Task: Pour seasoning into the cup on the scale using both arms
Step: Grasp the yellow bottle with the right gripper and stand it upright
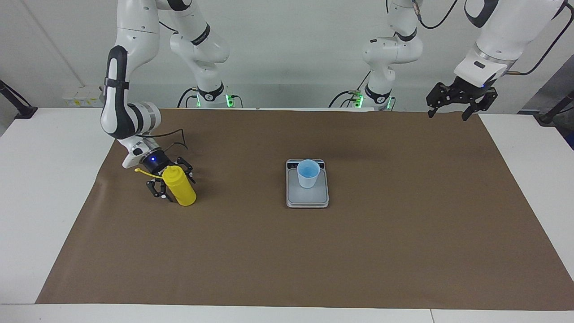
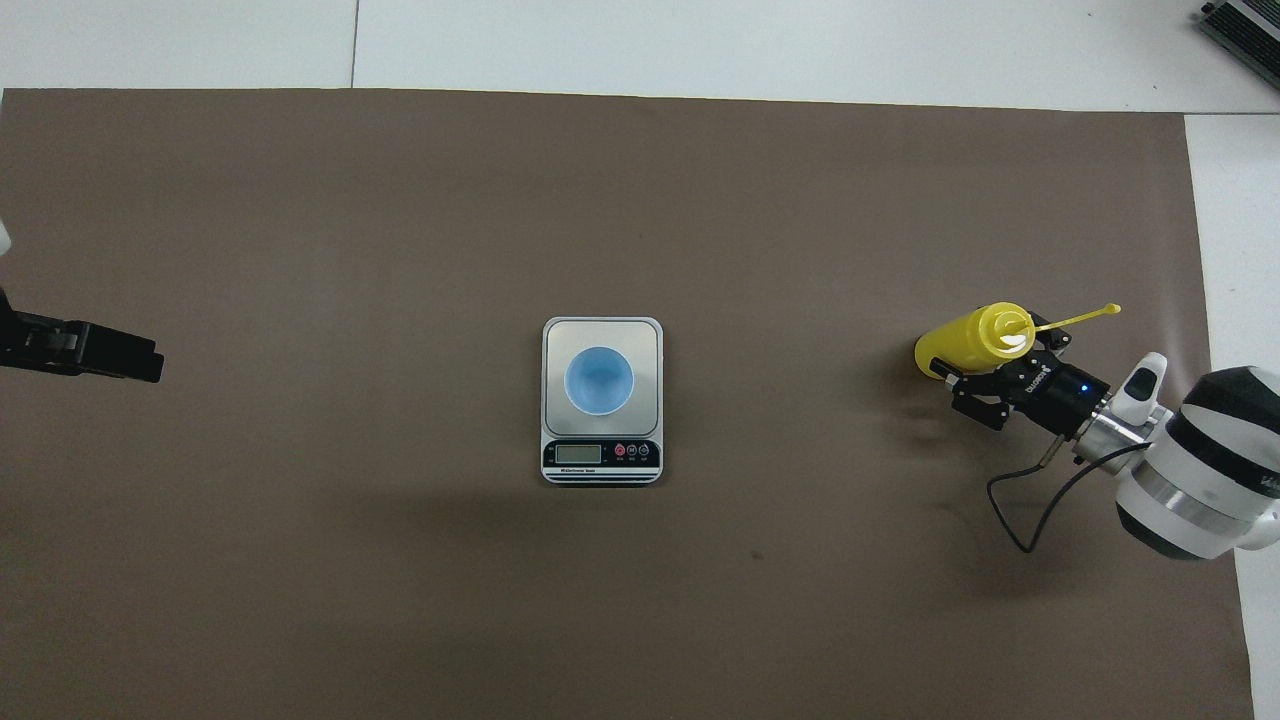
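The yellow seasoning bottle (image 1: 180, 188) (image 2: 960, 340) stands upright toward the right arm's end of the table, its cap strap sticking out sideways. My right gripper (image 1: 175, 185) (image 2: 975, 385) is low at the bottle with its open fingers on either side of the body. The light blue cup (image 1: 308, 174) (image 2: 599, 380) stands on the silver scale (image 1: 307, 199) (image 2: 553, 335) in the middle of the table. My left gripper (image 1: 447, 114) (image 2: 100, 352) hangs open and empty, high over the left arm's end of the mat.
A brown mat (image 1: 287, 251) covers most of the white table (image 1: 40, 179). Both arm bases stand at the robots' edge of the table. A black cable loops from the right wrist (image 2: 1020, 500) just over the mat.
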Controlling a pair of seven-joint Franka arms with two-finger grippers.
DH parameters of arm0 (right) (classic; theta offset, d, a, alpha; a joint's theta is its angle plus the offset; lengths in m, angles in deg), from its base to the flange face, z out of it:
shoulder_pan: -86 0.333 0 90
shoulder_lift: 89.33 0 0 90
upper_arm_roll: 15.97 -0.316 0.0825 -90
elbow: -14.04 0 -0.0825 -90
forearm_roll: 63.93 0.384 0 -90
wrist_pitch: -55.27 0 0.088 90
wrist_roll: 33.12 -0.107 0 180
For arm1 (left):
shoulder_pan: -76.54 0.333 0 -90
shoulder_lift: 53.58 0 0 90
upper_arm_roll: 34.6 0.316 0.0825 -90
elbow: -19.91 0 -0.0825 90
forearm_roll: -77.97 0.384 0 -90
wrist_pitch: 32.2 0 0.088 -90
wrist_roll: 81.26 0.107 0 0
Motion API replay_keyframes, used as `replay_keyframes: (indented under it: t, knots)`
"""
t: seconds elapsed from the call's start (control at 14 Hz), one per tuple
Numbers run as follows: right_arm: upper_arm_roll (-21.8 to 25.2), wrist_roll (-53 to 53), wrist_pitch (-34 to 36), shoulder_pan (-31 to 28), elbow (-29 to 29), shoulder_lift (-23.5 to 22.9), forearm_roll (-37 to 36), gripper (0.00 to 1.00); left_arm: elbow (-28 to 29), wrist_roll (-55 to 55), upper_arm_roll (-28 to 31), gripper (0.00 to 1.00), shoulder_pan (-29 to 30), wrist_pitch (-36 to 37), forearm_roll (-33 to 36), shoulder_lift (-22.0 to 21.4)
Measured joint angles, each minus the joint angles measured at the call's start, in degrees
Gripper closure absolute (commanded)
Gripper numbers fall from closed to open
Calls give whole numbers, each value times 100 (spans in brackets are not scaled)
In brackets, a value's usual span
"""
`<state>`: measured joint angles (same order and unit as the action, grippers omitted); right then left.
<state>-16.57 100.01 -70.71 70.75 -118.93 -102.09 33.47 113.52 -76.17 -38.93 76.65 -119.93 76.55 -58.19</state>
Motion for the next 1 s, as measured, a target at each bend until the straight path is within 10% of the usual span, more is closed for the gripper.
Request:
replay_keyframes:
  t: [0.36, 1.0]
  knots:
    - [-3, 0, -4, 8, 41, -7, 0, 96, -4, 0, 83, 0, -74, -7, 0, 2]
    - [-14, -533, -967, 458, 228, 503, -509, 100, 84, -11, -117, 0, 14, -7, 0, 3]
